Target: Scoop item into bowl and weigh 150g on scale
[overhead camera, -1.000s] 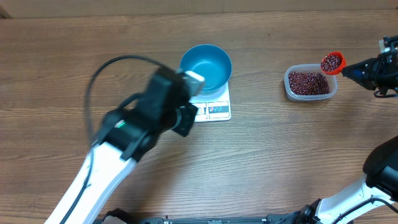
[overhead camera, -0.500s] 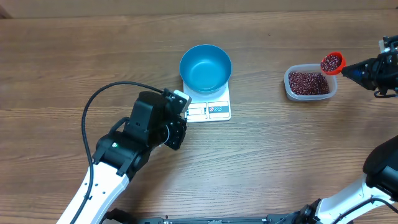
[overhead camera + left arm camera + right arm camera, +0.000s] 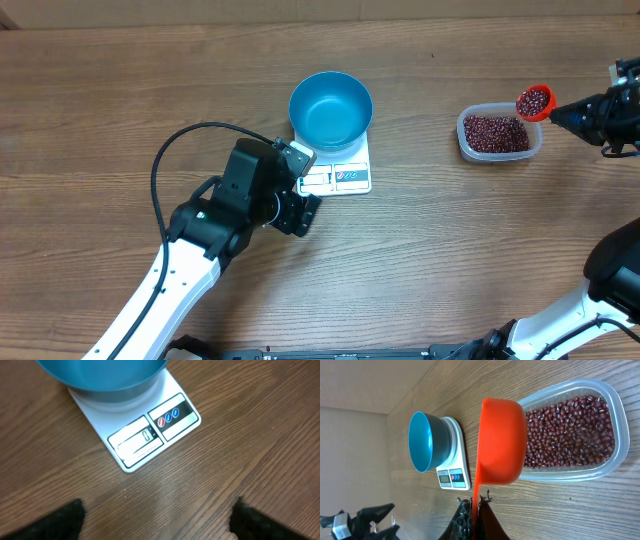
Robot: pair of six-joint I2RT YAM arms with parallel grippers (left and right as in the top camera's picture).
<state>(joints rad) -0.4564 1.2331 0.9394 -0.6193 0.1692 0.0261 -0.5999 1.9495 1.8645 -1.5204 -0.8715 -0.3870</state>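
**R gripper clamped on scoop handle, beans aboard; bowl well ahead of it.**
Handle's long axis points roughly at bowl, which sits on scale far past scoop tip. Container is just beneath scoop. L gripper: jaws wide, empty, scale's front edge just ahead. Nearer arm, but no load.

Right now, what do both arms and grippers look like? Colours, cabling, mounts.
Left arm: white tubular link, black joint housings, black cable looping free beside it, small white block at the wrist. Left gripper and right gripper: black fingers. Right arm: white link, black joint.
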